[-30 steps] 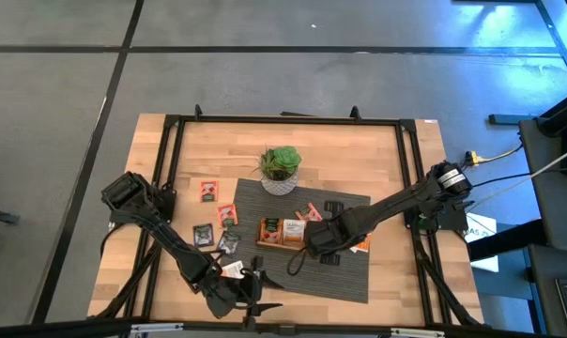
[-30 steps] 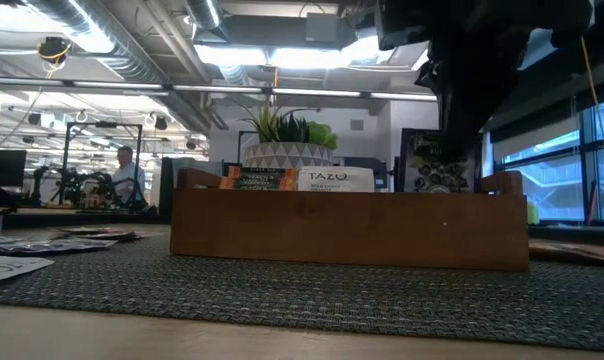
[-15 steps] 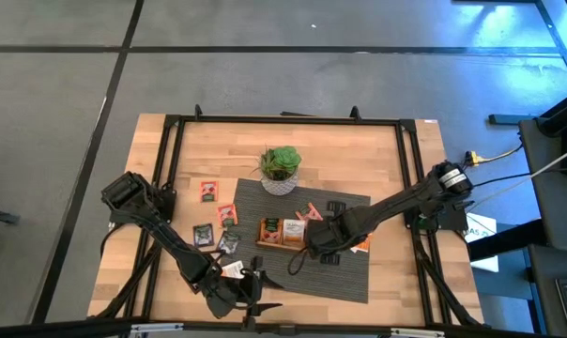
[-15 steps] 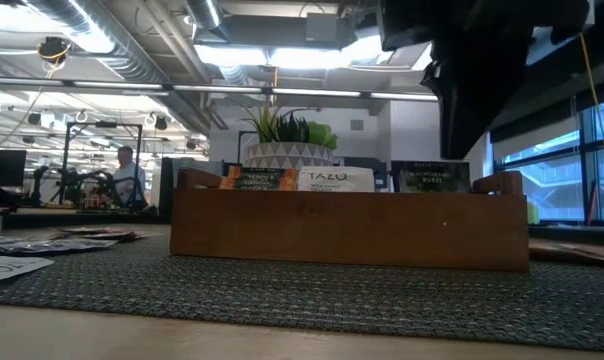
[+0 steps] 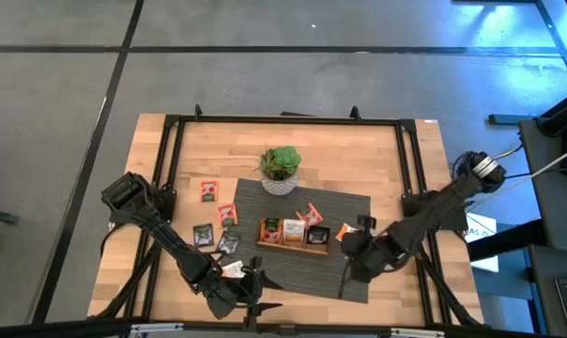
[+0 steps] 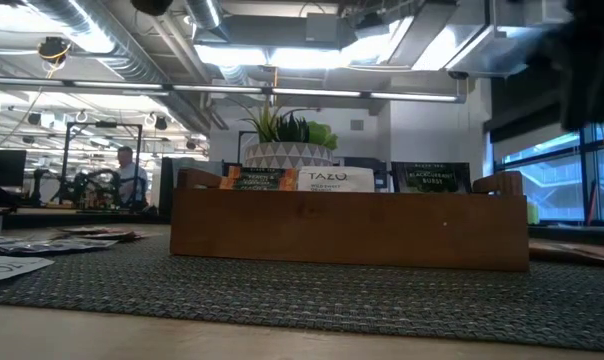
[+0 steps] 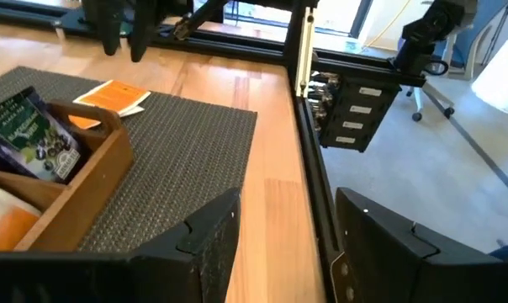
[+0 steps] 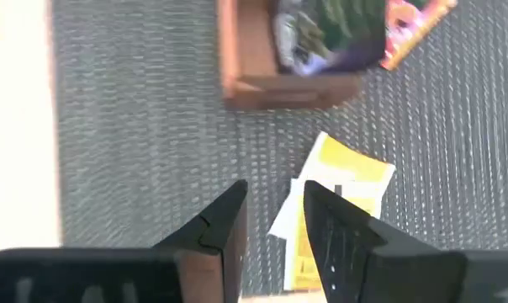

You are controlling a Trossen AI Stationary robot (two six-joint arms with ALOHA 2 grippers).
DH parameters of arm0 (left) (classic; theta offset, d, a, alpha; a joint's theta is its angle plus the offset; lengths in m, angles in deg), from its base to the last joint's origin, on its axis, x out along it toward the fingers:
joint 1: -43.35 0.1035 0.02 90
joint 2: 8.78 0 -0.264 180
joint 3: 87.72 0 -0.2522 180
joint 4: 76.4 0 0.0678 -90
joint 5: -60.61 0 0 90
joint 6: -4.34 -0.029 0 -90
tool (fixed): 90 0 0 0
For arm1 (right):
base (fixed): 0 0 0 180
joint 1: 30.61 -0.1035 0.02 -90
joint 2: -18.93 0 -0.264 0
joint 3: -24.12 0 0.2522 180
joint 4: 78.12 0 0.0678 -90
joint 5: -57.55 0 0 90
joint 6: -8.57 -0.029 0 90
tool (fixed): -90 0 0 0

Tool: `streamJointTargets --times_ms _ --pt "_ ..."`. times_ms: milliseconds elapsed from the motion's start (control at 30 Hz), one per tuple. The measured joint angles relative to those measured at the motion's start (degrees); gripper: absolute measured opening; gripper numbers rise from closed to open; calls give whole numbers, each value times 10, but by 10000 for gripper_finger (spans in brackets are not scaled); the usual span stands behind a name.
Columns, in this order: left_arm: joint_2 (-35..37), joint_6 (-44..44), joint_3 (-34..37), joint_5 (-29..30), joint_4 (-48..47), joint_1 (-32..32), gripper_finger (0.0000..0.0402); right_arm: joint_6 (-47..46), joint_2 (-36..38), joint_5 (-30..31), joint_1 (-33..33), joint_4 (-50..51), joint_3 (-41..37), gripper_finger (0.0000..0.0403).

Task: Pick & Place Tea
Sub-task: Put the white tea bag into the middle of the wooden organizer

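Observation:
The wooden tray [image 5: 293,233] on the woven mat holds tea sachets standing in its compartments: orange [image 6: 257,178], white [image 6: 336,179] and dark [image 6: 430,176]. More sachets lie loose left of the tray [image 5: 227,214] and behind it [image 5: 312,211]. An orange-and-white one [image 8: 338,202] lies on the mat right of the tray. My right gripper [image 8: 275,202] hangs open above the mat near that sachet, with nothing between its fingers. My left gripper [image 7: 279,244] waits open near the table's front edge [image 5: 255,291].
A potted plant [image 5: 281,169] stands behind the tray at the mat's far edge. A black frame [image 5: 410,169] runs around the table. Bare mat [image 5: 293,272] lies between the tray and the front edge. A person [image 6: 125,175] is far off in the room.
My right gripper has let go of the dark sachet, which has dropped to stand in the tray's right compartment. The gripper has risen off it. It has then swung away toward the table's right and near edges.

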Motion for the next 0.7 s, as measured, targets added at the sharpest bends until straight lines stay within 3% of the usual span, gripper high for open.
streamJointTargets --times_ms 67,167,333,500,700 --pt "0 0 0 4 0 -2 189 -20 10 20 -9 -32 -45 120" --pt "-3 1 0 17 3 -3 191 -37 15 -6 -11 -62 -91 128" --pt "-16 9 0 53 9 3 190 -50 14 -20 4 -105 -140 180" --pt "-28 17 0 33 17 17 191 18 14 -2 6 -180 -173 230" --pt "-29 24 0 4 18 24 189 32 -12 49 5 -188 -175 237"
